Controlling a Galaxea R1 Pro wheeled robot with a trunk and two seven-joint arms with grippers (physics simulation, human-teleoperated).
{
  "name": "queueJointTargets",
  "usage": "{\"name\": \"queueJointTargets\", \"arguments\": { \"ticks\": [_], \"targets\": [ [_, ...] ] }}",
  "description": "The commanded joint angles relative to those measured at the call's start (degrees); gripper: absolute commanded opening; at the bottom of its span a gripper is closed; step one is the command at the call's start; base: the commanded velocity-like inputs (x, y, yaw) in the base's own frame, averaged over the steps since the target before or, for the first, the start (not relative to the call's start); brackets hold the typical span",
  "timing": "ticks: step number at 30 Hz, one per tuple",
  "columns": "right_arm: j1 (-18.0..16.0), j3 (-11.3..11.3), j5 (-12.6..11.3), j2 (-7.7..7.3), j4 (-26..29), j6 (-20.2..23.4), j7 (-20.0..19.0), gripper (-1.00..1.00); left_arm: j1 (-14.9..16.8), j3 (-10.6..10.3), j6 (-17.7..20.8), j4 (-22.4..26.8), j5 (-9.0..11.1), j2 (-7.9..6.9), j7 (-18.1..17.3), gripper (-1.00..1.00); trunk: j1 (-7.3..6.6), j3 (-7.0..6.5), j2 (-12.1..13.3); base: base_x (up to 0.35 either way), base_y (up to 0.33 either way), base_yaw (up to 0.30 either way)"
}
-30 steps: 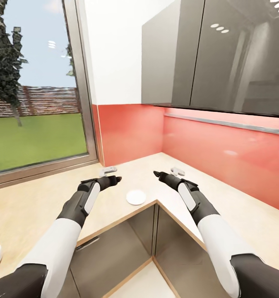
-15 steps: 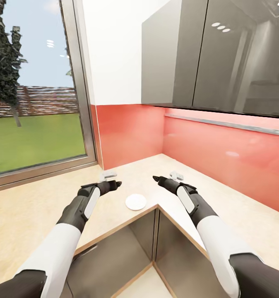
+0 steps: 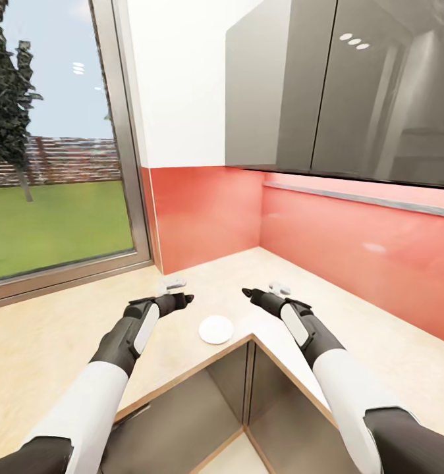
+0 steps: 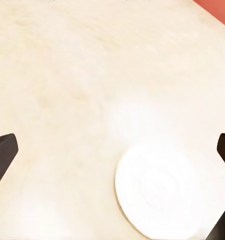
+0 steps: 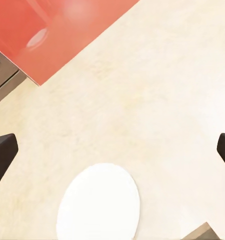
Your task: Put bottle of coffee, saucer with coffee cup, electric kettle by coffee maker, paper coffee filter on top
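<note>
Saucer (image 3: 216, 328) lies flat on the countertop (image 3: 44, 336) at the inner corner edge, round, no long axis. Your left gripper (image 3: 184, 297) and right gripper (image 3: 249, 292) hover either side, apart from it, jaws spread wide, holding nothing.

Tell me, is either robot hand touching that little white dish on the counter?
Apart. In the head view, the saucer lies on the countertop between the left hand and right hand, with bare counter showing around it.
</note>
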State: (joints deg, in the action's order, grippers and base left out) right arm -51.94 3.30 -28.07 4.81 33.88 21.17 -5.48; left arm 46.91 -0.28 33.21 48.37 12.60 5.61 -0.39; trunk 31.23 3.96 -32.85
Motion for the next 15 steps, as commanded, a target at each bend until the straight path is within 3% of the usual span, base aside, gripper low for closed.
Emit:
{"name": "queueJointTargets", "arguments": {
  "ticks": [1,5,15],
  "targets": [
    [0.02,0.03,-0.15,0.00,-0.11,0.25,-0.03,1.00,-0.03,0.02,0.28,0.06,0.12,0.01,-0.04,1.00,0.05,0.11,-0.10,0.256,0.000,0.000],
    [0.32,0.04,-0.15,0.09,-0.35,0.26,-0.06,1.00,-0.12,0.02,0.28,0.06,0.14,0.01,-0.05,1.00,0.05,0.11,-0.10,0.251,0.000,0.000],
    [1.43,0.11,-0.15,0.20,-0.40,0.27,-0.06,1.00,-0.32,0.02,0.28,-0.03,0.19,0.01,-0.25,1.00,0.05,0.11,-0.10,0.114,0.000,0.000]
  ]
}}
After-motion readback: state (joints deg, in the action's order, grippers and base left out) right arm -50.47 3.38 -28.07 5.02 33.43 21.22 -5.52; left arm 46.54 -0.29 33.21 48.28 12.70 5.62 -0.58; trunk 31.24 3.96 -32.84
